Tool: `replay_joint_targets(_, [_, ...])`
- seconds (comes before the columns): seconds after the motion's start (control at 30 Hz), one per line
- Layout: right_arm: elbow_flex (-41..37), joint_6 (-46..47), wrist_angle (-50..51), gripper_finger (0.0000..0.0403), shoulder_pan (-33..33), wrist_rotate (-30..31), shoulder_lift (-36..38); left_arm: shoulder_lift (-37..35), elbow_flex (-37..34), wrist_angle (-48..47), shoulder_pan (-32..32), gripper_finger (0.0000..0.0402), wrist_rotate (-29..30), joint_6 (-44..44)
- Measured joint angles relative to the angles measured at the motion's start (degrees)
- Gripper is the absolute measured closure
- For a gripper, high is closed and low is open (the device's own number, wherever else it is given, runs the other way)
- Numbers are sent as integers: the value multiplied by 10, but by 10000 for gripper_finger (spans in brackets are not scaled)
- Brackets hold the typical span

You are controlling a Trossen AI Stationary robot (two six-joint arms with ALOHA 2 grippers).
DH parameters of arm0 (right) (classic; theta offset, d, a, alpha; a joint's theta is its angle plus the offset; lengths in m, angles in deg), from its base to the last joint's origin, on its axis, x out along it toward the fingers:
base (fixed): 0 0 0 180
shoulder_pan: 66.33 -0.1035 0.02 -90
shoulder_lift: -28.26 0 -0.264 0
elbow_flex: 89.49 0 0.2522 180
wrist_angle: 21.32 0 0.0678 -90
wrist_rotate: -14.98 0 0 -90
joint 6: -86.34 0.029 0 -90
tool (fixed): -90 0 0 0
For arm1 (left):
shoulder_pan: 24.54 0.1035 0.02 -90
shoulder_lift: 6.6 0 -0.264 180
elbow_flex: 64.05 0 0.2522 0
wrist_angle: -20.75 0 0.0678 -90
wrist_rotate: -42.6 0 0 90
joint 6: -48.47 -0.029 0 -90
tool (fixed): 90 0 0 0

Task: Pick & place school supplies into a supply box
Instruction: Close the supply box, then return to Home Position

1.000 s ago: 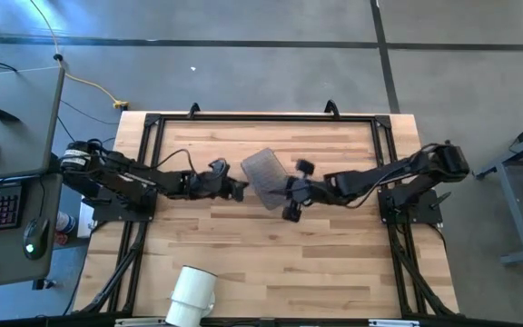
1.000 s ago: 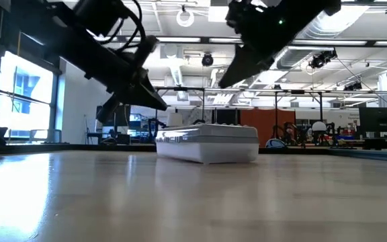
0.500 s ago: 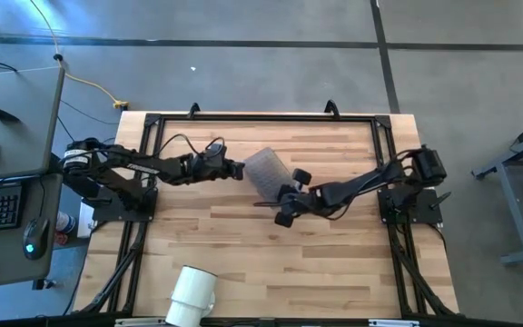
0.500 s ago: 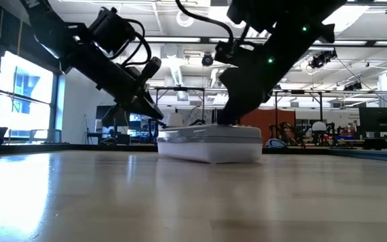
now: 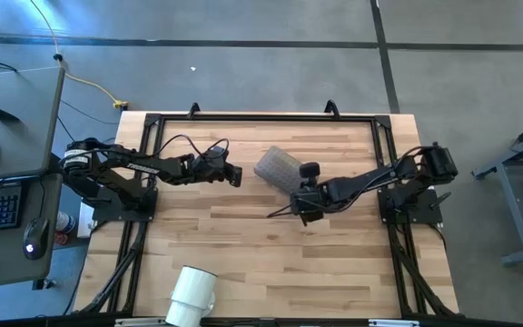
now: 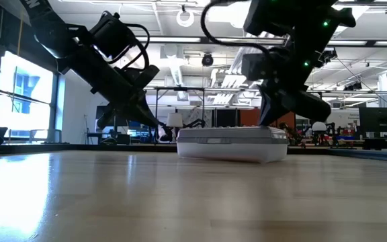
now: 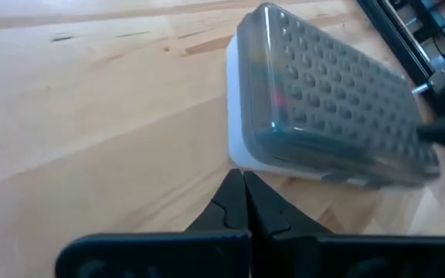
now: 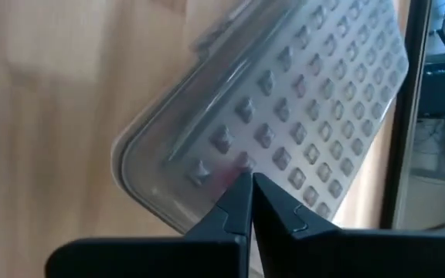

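Now the supply box (image 5: 278, 169) lies lid-down-shut mid-counter (image 5: 243, 254), its contents only faint coloured blurs through the lid. Left gripper (image 5: 235, 175) and right gripper (image 5: 301, 196): jaws clenched, empty.

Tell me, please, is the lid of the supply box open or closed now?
Closed. The ribbed lid lies flat on the supply box, its edge meeting the base all round; the low view shows no gap either.

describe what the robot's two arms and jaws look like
Both arms are black, jointed and slim, with loose black cables looping along them. The left gripper and right gripper each end in two dark, pointed, wedge-shaped jaws on a flat black crossbar. Small green lights glow on the right arm.
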Motion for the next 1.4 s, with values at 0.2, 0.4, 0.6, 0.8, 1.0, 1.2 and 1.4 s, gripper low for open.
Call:
replay_joint_targets(0.2, [0,-4,63,403,20,18,7,0,0,-1,0,375,1,-9])
replay_joint_targets(0.4, [0,4,64,403,35,98,37,0,0,-5,0,342,1,-18])
replay_joint_targets(0.6, [0,42,11,403,5,67,115,-3,0,0,0,376,-56,-63])
replay_joint_targets(0.8, [0,69,33,403,-55,22,251,-124,-1,-4,7,378,-186,-132])
replay_joint_targets(1.0, [1,183,152,403,-111,31,392,-336,1,-126,-6,318,-143,-238])
replay_joint_targets(1.2, [-38,324,202,403,-170,93,490,-547,-7,-359,-58,315,20,-259])
replay_joint_targets(1.4, [-205,310,76,403,-212,119,586,-667,-107,-328,-128,338,71,-212])
